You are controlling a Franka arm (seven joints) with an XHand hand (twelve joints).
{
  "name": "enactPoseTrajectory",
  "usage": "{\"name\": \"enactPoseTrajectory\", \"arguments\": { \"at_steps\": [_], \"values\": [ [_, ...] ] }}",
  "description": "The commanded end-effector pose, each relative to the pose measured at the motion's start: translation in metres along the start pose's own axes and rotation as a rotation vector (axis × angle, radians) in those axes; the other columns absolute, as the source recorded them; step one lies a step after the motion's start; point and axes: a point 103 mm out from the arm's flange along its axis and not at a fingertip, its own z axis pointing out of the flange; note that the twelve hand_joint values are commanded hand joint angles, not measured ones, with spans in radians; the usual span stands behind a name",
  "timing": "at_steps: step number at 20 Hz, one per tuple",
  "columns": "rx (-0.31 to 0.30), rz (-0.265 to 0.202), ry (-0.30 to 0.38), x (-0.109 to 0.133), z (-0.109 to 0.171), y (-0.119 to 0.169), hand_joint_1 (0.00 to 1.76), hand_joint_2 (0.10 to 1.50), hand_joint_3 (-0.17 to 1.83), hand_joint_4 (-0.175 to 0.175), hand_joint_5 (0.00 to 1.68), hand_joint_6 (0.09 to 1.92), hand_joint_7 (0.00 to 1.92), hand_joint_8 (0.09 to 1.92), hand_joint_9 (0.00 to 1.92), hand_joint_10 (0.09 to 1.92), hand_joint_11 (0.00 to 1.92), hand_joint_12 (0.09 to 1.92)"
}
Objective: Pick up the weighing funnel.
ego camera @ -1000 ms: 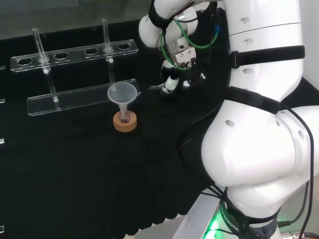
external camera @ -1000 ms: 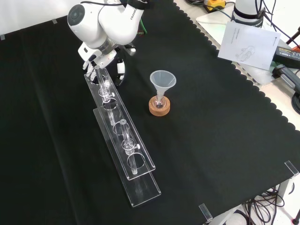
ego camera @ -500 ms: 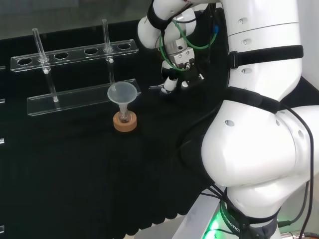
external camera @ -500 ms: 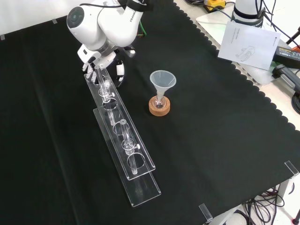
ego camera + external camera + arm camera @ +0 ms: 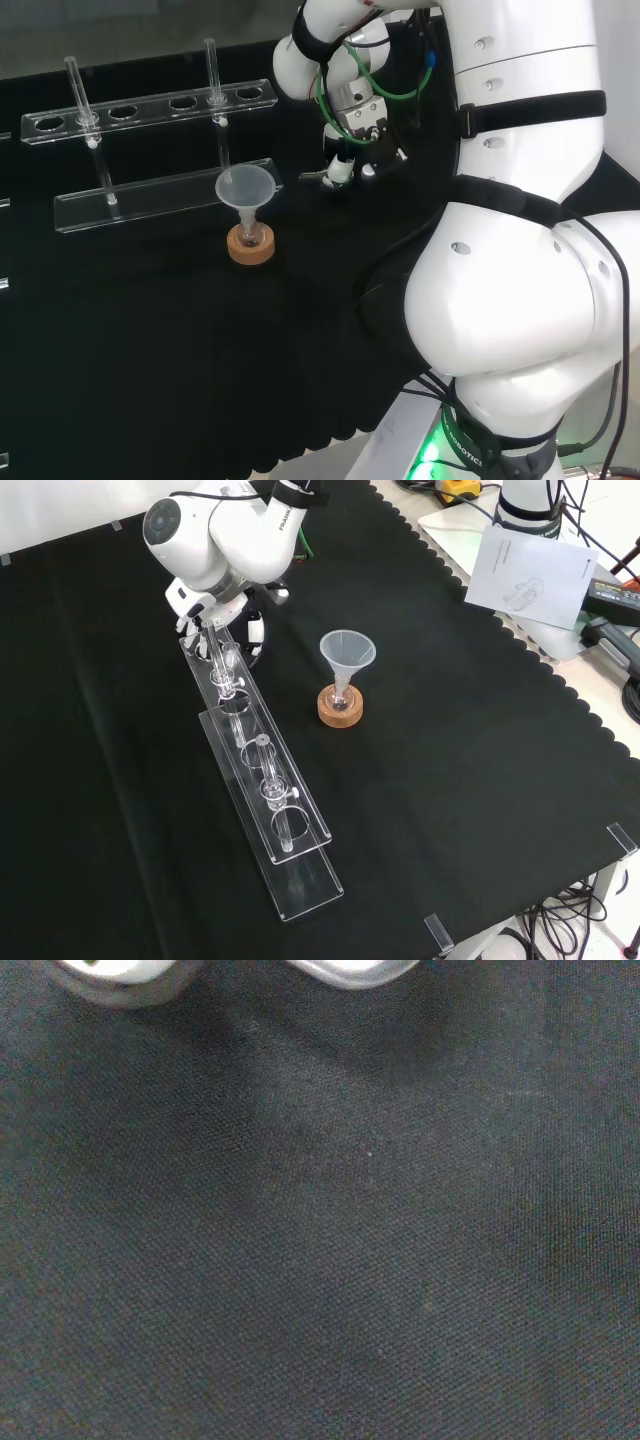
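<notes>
over the last second the robot hand has edged slightly toward the test tube rack, low over the bench; whether it is open or closed cannot be told. a small clear piece (likely the weighing funnel) pokes out beside it, apparently not lifted yet.

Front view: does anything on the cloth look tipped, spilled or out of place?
Nothing stands out: the funnel stands upright on its cork ring, the tubes stand upright in the rack, and no spill shows.
</notes>
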Motion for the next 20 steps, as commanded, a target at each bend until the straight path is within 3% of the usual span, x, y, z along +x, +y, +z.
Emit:
{"name": "enactPoseTrajectory", "arguments": {
  "at_steps": [1, 7, 9, 13, 20],
  "values": [
    [0.000, 0.009, -0.003, -0.001, 0.001, -0.001, 1.06, 0.95, 0.17, 0.172, 1.13, 0.75, 0.54, 0.63, 0.80, 0.48, 0.50, 1.27],
    [0.000, 0.012, -0.003, -0.004, 0.002, -0.003, 1.06, 0.99, 0.11, 0.175, 1.11, 0.80, 0.56, 0.63, 0.83, 0.46, 0.53, 1.25],
    [-0.001, 0.015, -0.015, -0.003, 0.001, -0.004, 1.08, 0.96, 0.13, 0.175, 1.19, 0.69, 0.62, 0.63, 0.88, 0.45, 0.58, 1.22],
    [-0.023, 0.014, -0.020, -0.006, -0.009, -0.008, 1.11, 0.72, 0.54, 0.175, 1.25, 0.67, 0.75, 0.58, 1.05, 0.33, 0.74, 1.11],
    [-0.014, 0.031, -0.048, -0.016, -0.022, -0.020, 1.12, 0.68, 0.63, 0.175, 1.25, 0.70, 0.77, 0.58, 1.09, 0.30, 0.79, 1.08]
  ]
}}
